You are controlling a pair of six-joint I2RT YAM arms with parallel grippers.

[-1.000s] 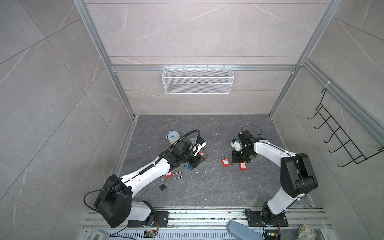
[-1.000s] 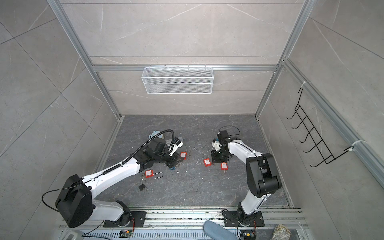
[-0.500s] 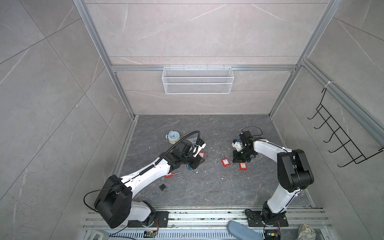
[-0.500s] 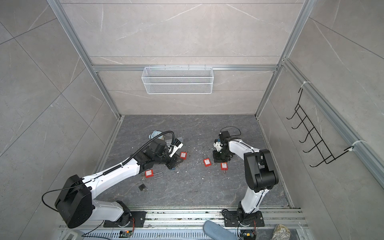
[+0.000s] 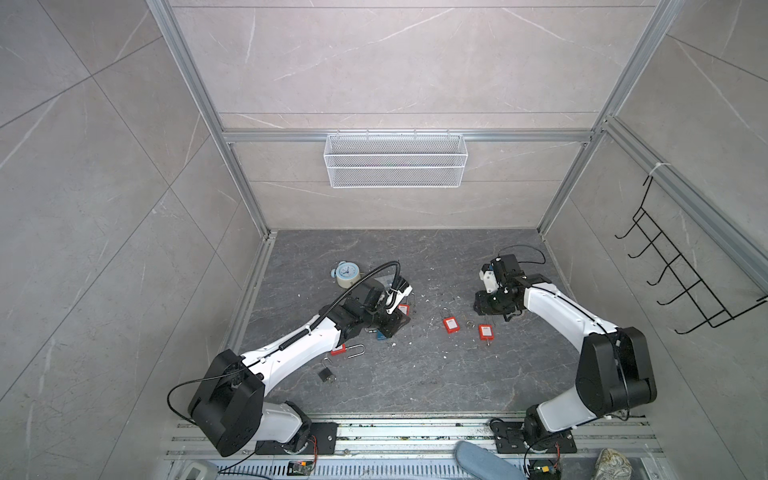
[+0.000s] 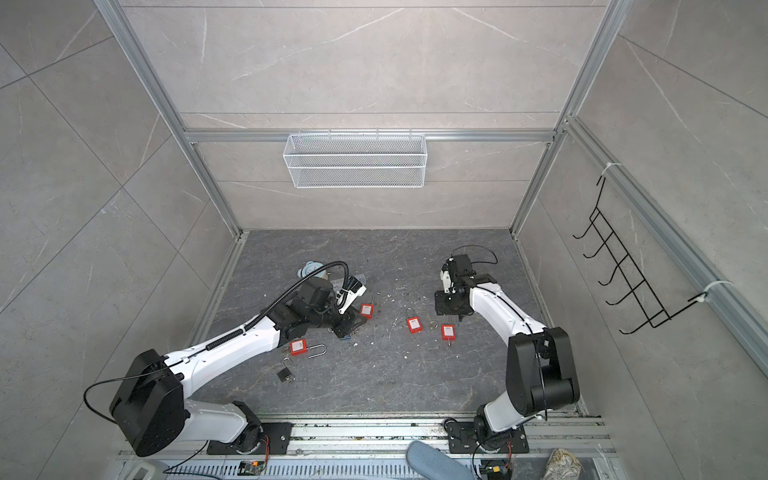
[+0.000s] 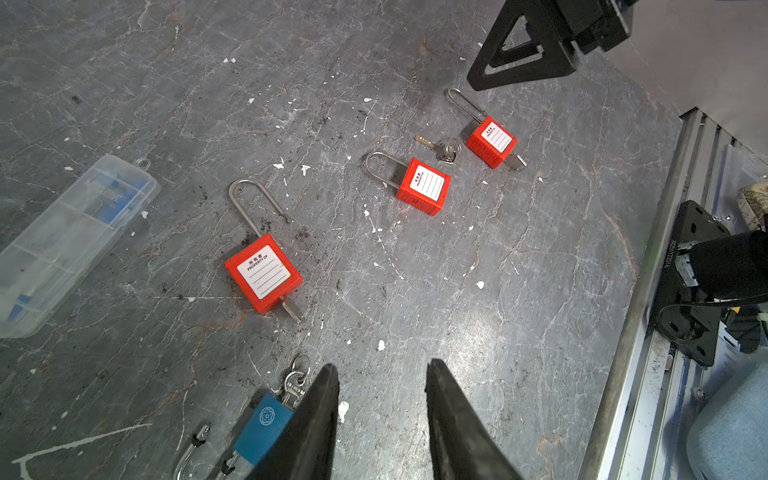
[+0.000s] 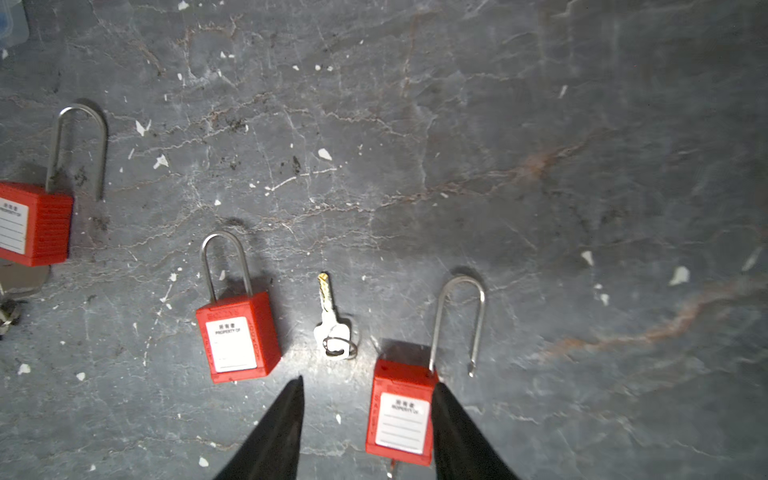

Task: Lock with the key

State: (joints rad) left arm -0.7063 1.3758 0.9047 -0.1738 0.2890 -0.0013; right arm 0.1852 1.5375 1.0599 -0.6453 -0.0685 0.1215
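Key [image 8: 332,328] just beyond right jaws

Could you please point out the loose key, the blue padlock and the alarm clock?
loose key [image 8: 330,326]: right wrist view, on its head.
blue padlock [image 7: 259,432]: left wrist view, on its body.
alarm clock [image 5: 345,271]: in a top view, on its face.

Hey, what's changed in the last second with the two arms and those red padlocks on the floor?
The right gripper has opened: its jaws now stand apart over the red padlock with the open shackle. The right arm's elbow shifted slightly, down and right in both top views. The left gripper, the loose key and the shut red padlock have not visibly moved.
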